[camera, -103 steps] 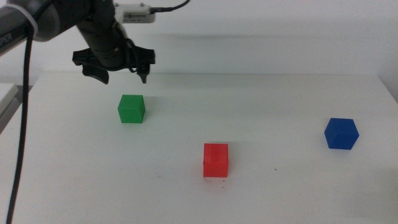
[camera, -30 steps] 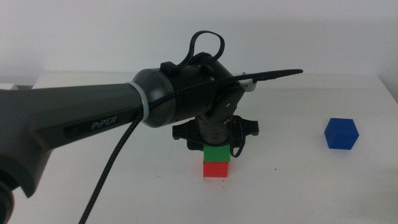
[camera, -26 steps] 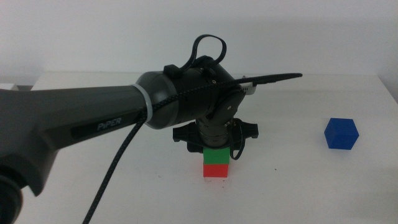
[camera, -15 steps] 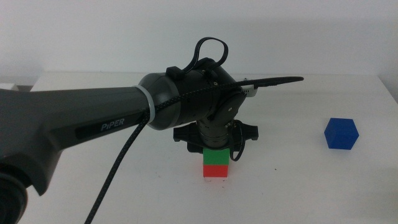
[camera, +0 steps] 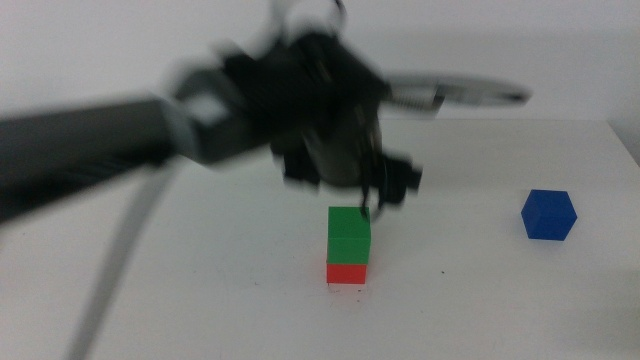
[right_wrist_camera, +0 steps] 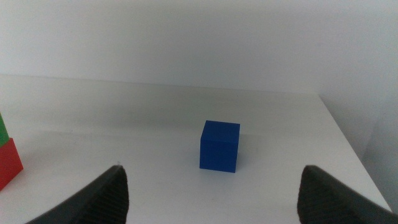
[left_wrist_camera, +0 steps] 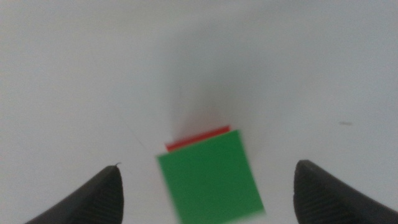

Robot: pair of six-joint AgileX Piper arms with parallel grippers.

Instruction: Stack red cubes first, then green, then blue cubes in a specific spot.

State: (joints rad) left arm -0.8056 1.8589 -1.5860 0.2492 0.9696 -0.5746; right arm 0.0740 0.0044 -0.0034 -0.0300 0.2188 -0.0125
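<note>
White tabletop [camera: 200,300] under green cube [camera: 349,235] on red cube [camera: 347,272]

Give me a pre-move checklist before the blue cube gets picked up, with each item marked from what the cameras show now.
1. Green cube sits on red cube: ok.
2. Green squarely aligned over red: cannot tell; the left wrist view shows a thin red edge past one side.
3. Left end effector has let go, jaws wide either side of the green cube: ok.
4. Left arm clear of the stack: not ok, it hangs blurred just above it.
5. Blue cube alone on the table, nothing against it: ok.
6. Right end effector open, facing blue cube: ok.
</note>
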